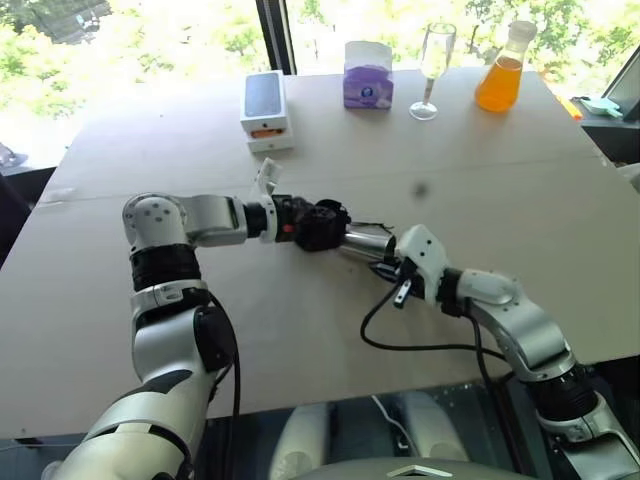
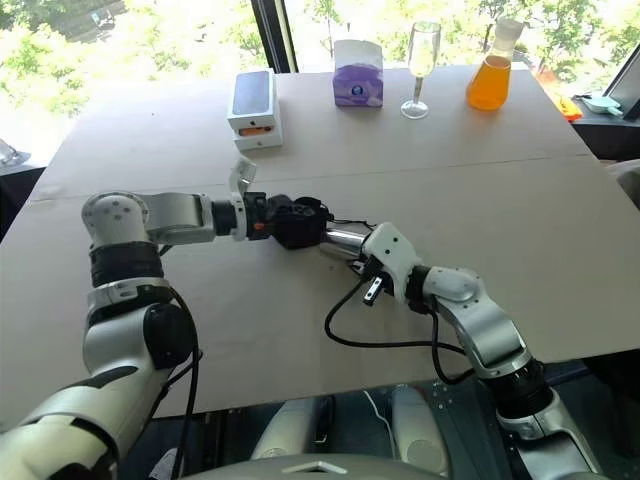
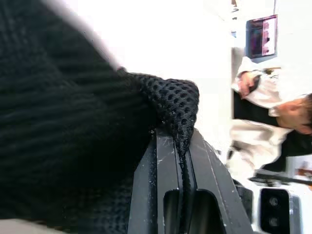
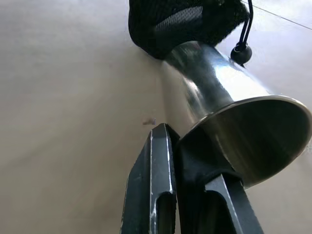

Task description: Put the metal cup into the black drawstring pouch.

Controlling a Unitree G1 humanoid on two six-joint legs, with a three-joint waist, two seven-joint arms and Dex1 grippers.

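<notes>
metal cup partway inside black drawstring pouch

Bare table surrounds both arms; box, tissues, glass, flask crowd the far edge.

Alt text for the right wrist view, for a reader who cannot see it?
The right gripper pinches the flared rim of the metal cup, which lies tilted with its base end already inside the black drawstring pouch. A knotted cord end hangs beside the cup, above the tan table.
</notes>
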